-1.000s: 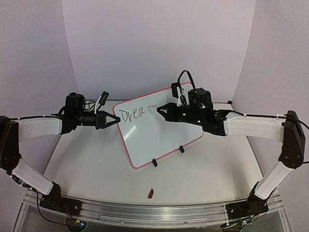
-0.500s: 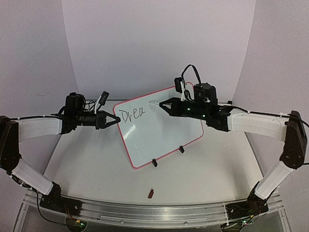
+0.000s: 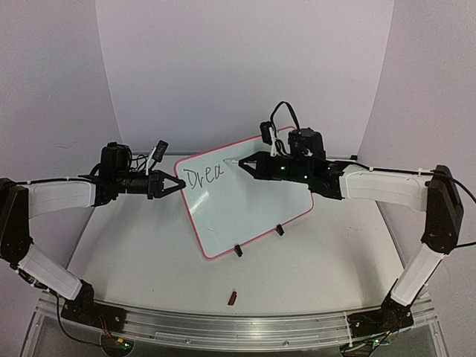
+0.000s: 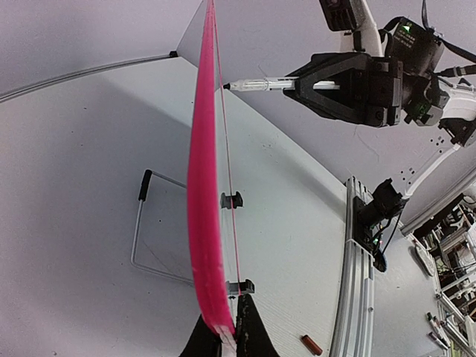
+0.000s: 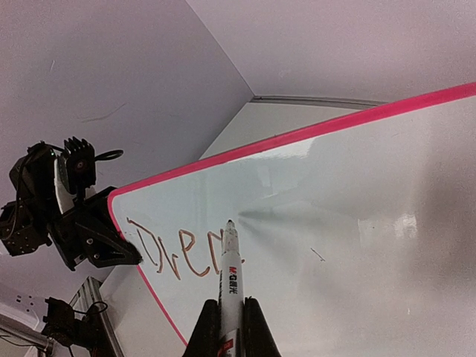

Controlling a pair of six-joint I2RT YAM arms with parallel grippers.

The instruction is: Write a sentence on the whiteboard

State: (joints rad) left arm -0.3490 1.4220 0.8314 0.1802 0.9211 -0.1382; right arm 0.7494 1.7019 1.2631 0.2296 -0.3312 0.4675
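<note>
Starting on the left: my left gripper (image 3: 172, 186) is at the left corner of the whiteboard (image 3: 245, 208). The overhead only shows contact there. The left wrist view settles it: the fingers (image 4: 249, 335) are closed narrow on either side of the pink frame, pinching it.

That same view looks along the board edge-on, so it shows the board tilted back. It also shows a thin wire stand (image 4: 141, 230) behind the board, which the overhead hides. The two black clip feet (image 3: 239, 251) sit on the board's lower edge, down on the table (image 3: 134, 253).

Centre now: the board stands mid-table, rotated so one corner points at me, with the writing (image 3: 203, 177) "Drea" at its upper left.

Moving right: my right gripper (image 3: 249, 165) is clamped on a marker (image 5: 229, 268). Only the right wrist view shows the tip just off the white surface, by the upper right of the last letter.

The tabletop is white, and a small red piece (image 3: 232, 298) lies in front of the board, well apart from it. An aluminium rail (image 3: 238, 327) runs along the near edge. Pale, plain walls (image 3: 245, 67) curve around the back and sides.
</note>
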